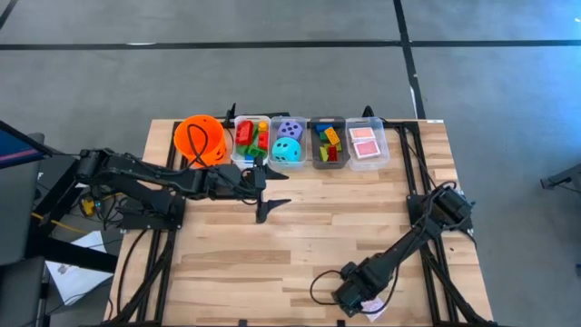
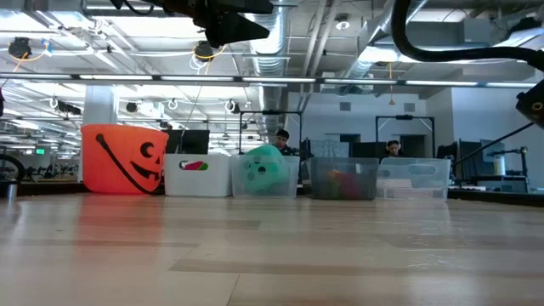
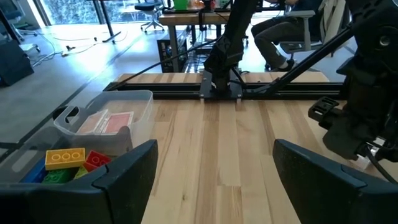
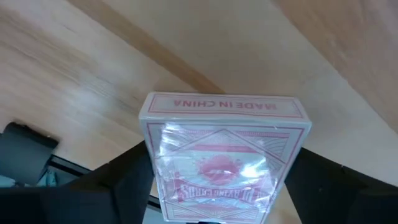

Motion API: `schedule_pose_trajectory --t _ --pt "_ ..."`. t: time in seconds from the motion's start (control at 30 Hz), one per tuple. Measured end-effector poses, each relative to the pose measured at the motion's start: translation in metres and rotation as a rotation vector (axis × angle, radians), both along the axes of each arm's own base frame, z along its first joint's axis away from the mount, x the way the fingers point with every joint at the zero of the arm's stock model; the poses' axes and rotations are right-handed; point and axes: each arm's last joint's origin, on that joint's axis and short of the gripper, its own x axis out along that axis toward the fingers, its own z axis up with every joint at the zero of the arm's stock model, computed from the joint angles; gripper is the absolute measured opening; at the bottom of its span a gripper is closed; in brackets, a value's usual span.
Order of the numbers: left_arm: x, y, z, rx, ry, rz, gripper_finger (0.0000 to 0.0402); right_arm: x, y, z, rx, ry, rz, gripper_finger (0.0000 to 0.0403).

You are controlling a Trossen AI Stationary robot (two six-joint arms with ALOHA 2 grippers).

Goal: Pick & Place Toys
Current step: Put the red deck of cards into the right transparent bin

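Card pack [image 4: 225, 158], red/white, cellophane-wrapped, sits btwn right gripper [image 4: 214, 186] fingers, grip unclear.

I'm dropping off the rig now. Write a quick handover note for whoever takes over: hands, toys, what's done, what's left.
Left hand: open, empty, beside the bins.
Right hand: at the table's near right edge, around a pack of playing cards; grip unconfirmed.
Done: bricks, dice, more bricks and cards lie in the bins.
Left: the pack, probably for the cards' bin.
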Motion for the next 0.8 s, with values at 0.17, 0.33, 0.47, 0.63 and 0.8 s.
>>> schedule_pose_trajectory --t 0.17,0.33,0.47,0.63,0.8 --pt "0.000 0.000 0.000 0.000 0.002 0.000 0.0310 -0.004 -0.009 0.001 -0.084 0.045 0.012 0.0297" --pt "0.000 0.000 0.000 0.000 0.002 0.000 0.0310 -0.013 -0.023 0.021 -0.288 0.057 0.020 0.0297" --pt "0.000 0.000 0.000 0.000 0.002 0.000 0.0310 -0.018 -0.040 0.060 -0.591 -0.082 -0.046 0.0297" --pt "0.000 0.000 -0.001 0.000 0.011 0.000 0.0310 -0.034 -0.067 0.095 -1.000 -0.261 -0.197 0.0297" --pt "-0.001 0.000 -0.005 0.001 0.050 0.001 0.0310 -0.030 -0.102 0.104 -1.193 -0.482 -0.239 0.0297"
